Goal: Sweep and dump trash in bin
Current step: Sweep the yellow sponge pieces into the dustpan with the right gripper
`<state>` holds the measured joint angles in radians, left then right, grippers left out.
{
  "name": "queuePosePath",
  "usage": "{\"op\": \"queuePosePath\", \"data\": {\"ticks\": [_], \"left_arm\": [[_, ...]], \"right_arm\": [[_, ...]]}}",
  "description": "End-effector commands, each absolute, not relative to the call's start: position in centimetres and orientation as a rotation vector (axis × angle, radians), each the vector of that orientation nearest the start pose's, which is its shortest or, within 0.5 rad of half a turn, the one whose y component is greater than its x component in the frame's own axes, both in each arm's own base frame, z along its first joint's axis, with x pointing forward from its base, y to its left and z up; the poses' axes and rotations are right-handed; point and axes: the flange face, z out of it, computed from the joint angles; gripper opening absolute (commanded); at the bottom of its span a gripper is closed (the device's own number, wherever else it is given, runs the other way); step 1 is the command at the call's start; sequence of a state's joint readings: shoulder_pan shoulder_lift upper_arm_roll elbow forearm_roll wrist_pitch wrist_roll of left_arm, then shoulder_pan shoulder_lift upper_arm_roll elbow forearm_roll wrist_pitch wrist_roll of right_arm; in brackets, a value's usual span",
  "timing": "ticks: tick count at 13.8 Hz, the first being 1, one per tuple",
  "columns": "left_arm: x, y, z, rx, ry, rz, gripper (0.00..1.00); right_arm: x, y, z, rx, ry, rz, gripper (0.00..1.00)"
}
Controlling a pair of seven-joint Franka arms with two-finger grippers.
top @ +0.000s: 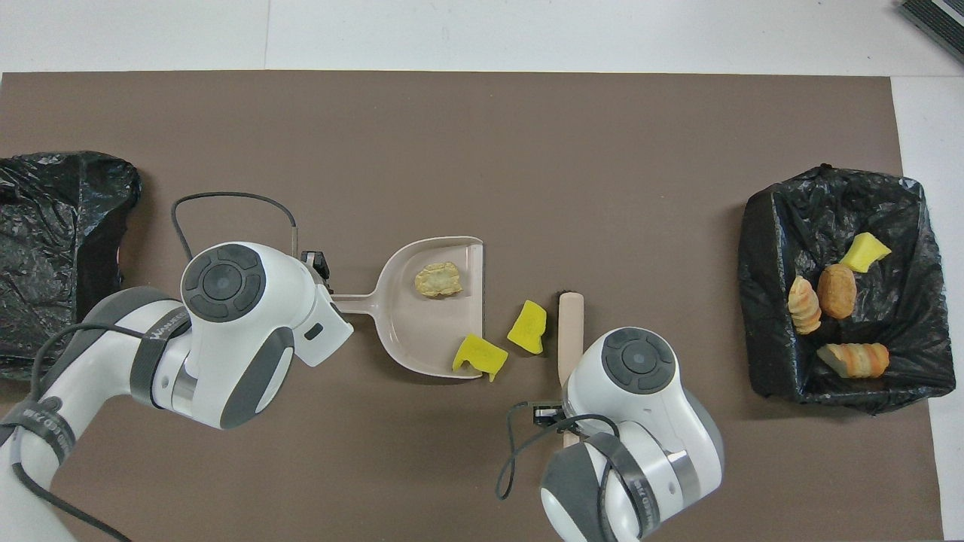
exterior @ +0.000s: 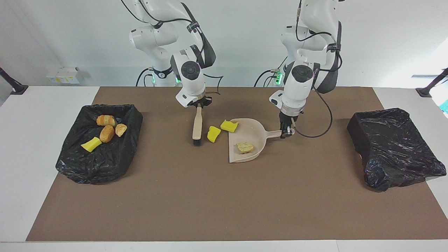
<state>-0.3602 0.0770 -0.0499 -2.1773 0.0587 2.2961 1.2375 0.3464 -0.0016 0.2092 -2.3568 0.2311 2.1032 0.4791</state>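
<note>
My right gripper is shut on the handle of the beige brush, whose black bristle end is down at the mat beside a yellow chunk. A second yellow chunk lies on the corner of the beige dustpan nearest the robots. A golden bread lump sits in the pan. My left gripper is shut on the dustpan's handle. In the overhead view the brush, both chunks and the lump show; both grippers are hidden under their wrists.
A black-lined bin at the right arm's end of the mat holds three bread lumps and one yellow chunk. Another black-bagged bin stands at the left arm's end. The brown mat covers the table's middle.
</note>
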Motion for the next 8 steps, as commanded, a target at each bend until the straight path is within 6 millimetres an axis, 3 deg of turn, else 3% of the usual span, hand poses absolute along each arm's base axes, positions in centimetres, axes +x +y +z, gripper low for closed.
{"op": "queuePosePath", "data": {"ticks": [1,3,5,8], "left_arm": [[50.7,-21.4,36.4,-1.947,2.374,-0.025,0.00],[51.0,-21.5,36.3,-1.887,2.420,-0.027,0.00],[51.1,-21.4,36.4,-1.891,2.416,-0.032,0.00],[52.0,-20.2,36.2,-1.914,2.399,-0.028,0.00]], "right_arm": [[40.7,29.8,30.8,-2.989,0.175,0.506,0.00],[40.8,34.5,30.8,-2.979,0.239,0.516,0.00],[41.1,37.6,31.4,-2.945,0.291,0.522,0.00],[41.1,39.6,32.8,-2.895,0.314,0.542,0.00]]}}
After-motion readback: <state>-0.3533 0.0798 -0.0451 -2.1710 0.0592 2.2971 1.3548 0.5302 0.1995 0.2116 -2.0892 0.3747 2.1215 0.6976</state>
